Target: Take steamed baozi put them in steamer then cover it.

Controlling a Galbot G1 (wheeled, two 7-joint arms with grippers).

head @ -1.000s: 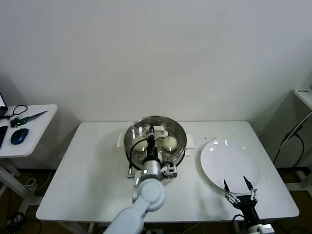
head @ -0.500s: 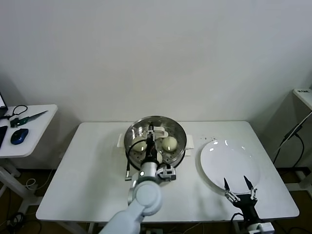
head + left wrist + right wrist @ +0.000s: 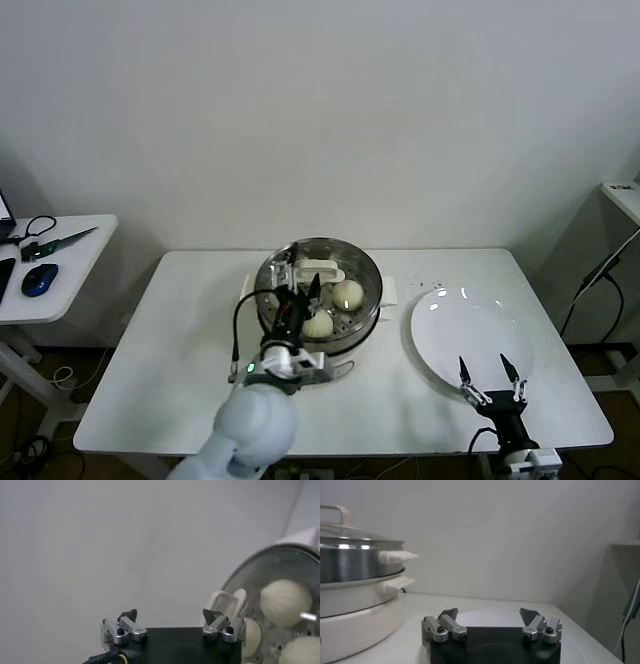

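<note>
Currently the left gripper (image 3: 302, 288) hangs over the steamer (image 3: 320, 293), above the near-left part of its bowl, with its two dark fingers spread apart and nothing between them. In the left wrist view the same gripper (image 3: 170, 616) shows its tips well apart against the bare wall, empty. The steamer, a shiny steel pot on a white base with side handles, stands toward the back edge of the white table (image 3: 170, 370), roughly midway between the left and right edges. Inside it, on the perforated tray, the head view shows two steamed baozi clearly: one (image 3: 318, 326) near the front rim, just beside the left gripper's fingertips, and another (image 3: 347, 293) toward the right side of the bowl. The left wrist view shows cream buns (image 3: 286, 602) resting in the pot. A flat white plate (image 3: 470, 340) lies on the table's right half, near the front edge, with no buns on it. The right gripper (image 3: 489, 371) sits low at the front edge of the table by the plate's near rim, its jaws standing wide apart and empty, as its own wrist view (image 3: 489, 615) also shows. A side desk (image 3: 50, 265) with a blue mouse (image 3: 37, 279) stands off to the left.
</note>
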